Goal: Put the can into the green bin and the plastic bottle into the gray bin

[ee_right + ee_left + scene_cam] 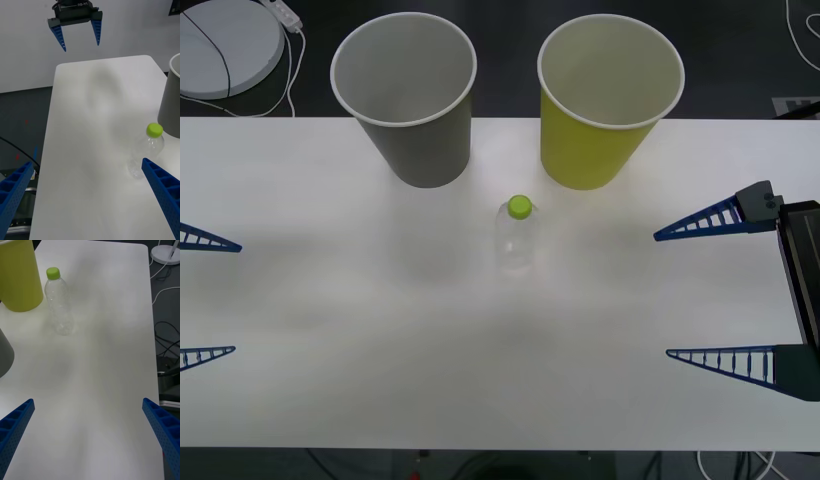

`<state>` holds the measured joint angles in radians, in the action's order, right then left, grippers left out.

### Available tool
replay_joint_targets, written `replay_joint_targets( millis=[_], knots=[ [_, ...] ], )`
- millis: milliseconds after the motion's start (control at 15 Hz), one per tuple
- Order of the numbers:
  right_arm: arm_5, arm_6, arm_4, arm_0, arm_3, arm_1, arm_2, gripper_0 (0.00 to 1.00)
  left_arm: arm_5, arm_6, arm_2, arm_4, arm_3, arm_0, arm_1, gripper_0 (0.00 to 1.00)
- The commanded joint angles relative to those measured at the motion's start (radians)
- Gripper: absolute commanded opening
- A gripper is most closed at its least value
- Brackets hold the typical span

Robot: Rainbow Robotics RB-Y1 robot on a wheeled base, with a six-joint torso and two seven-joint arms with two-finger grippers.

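The plastic bottle point(517, 237), clear with a lime-green cap, stands upright mid-table just in front of the two bins; it appears again in the right wrist view point(150, 148) and the left wrist view point(60, 303). At the table's back the gray bin point(405, 95) stands left of the green bin point(610, 100). The can is out of view. My left gripper point(205, 297) hangs open at the table's left edge, far from the bottle. Open too, my right gripper point(662, 295) sits at the right side, nothing between its fingers.
The white table point(330, 320) stretches bare between the grippers. A round white base point(225, 45) with cables lies on the dark floor behind the far left corner. More cables point(165, 337) run on the floor past the table's edge.
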<state>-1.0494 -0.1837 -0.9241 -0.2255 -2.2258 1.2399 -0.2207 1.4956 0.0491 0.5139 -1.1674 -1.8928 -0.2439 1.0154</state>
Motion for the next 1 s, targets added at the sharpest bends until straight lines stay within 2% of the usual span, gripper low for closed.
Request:
replay_joint_targets(
  millis=[67, 267, 600, 1000],
  knots=[
    [0.000, -0.002, -0.001, -0.012, 0.015, -0.023, 0.000, 1.00, 0.000, 0.000, 0.000, 0.000, 0.000, 0.000, 0.000, 1.00],
    [0.019, -0.002, 0.001, -0.046, 0.038, -0.040, 0.000, 1.00, 0.000, 0.000, 0.000, 0.000, 0.000, 0.000, 0.000, 1.00],
    [0.120, 0.012, -0.004, -0.140, 0.041, -0.062, 0.000, 1.00, 0.000, 0.000, 0.000, 0.000, 0.000, 0.000, 0.000, 1.00],
    [0.130, 0.013, -0.101, -0.150, 0.078, -0.183, 0.004, 1.00, 0.000, 0.000, 0.000, 0.000, 0.000, 0.000, 0.000, 1.00]
  ],
)
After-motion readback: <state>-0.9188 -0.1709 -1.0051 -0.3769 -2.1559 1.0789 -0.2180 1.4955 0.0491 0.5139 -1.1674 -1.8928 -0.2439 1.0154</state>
